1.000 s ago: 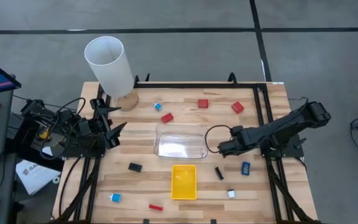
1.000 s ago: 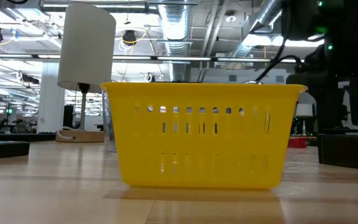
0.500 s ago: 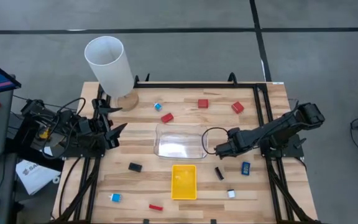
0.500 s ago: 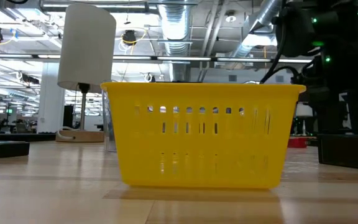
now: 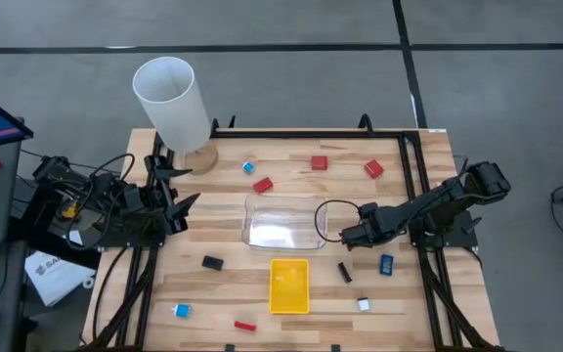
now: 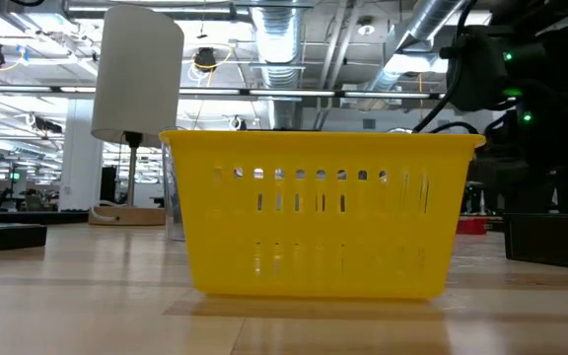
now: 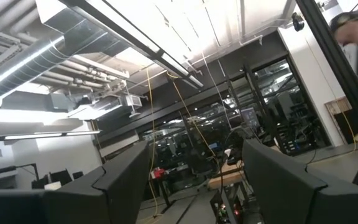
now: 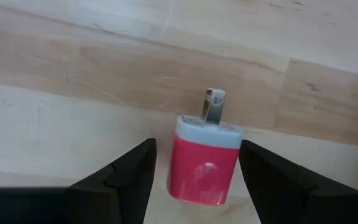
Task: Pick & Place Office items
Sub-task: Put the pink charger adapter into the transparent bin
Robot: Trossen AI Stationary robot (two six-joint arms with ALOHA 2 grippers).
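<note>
Hovering my right hand (image 8: 194,165), fingers spread, over a red charger (image 8: 205,163) lying on the table (image 8: 73,74) just right of the clear tray (image 5: 281,221), I judge I must lower and pinch it.

High cam straight down; low cam level in front of yellow tray (image 6: 319,212); both share it.

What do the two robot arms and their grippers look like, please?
Both arms are dark, jointed links. The left arm carries tangled black cables and a yellow part. The right arm has a black cable loop near its wrist. The left gripper and right gripper each have two flat, dark, angular fingers.
</note>
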